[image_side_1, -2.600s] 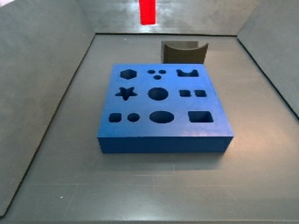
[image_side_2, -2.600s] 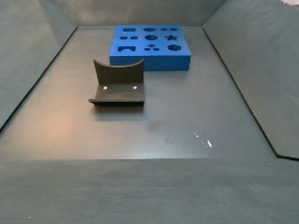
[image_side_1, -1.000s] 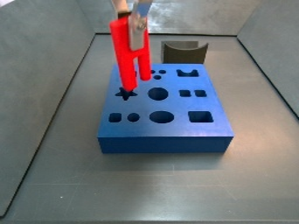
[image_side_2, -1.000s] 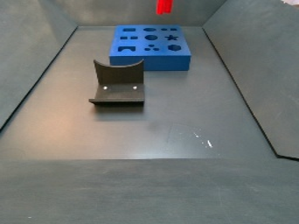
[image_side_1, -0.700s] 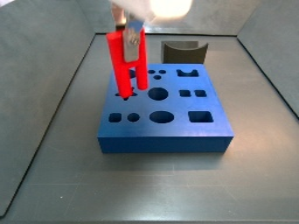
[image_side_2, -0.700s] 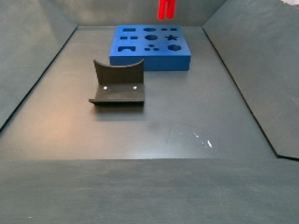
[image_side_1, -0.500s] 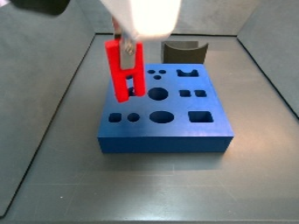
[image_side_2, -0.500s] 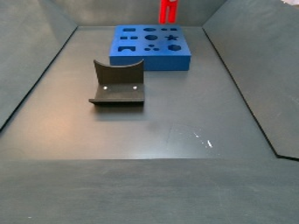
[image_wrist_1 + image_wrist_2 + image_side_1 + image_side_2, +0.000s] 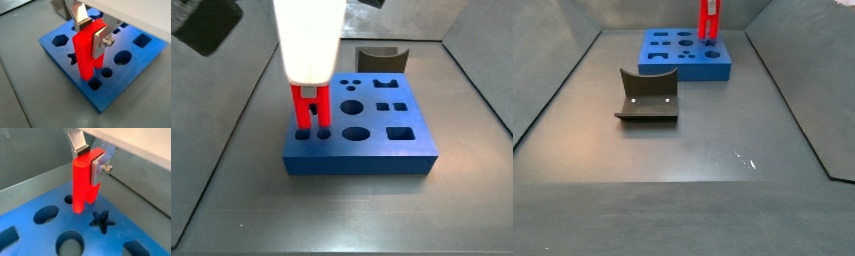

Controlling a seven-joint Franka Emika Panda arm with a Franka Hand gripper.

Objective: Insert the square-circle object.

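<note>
My gripper (image 9: 91, 32) is shut on the top of the bright red square-circle object (image 9: 88, 56), which hangs upright with its two legs pointing down. In a side view the gripper (image 9: 310, 86) stands over the blue block (image 9: 372, 150), and the red piece (image 9: 309, 108) has its leg tips right above the small square and round holes in the front left row. I cannot tell whether the tips touch the block. A wrist view shows the piece (image 9: 83, 183) above the block top (image 9: 30, 228). From the far side the piece (image 9: 710, 20) stands over the block (image 9: 680, 65).
The dark fixture (image 9: 647, 97) stands on the grey floor apart from the block, and also shows behind it (image 9: 382, 58). The block (image 9: 143, 55) has several shaped holes, among them a star (image 9: 101, 221). Sloping grey walls ring the floor.
The gripper has come down with the red piece, from high above the block to just over its front left holes. The block and fixture have not moved.
</note>
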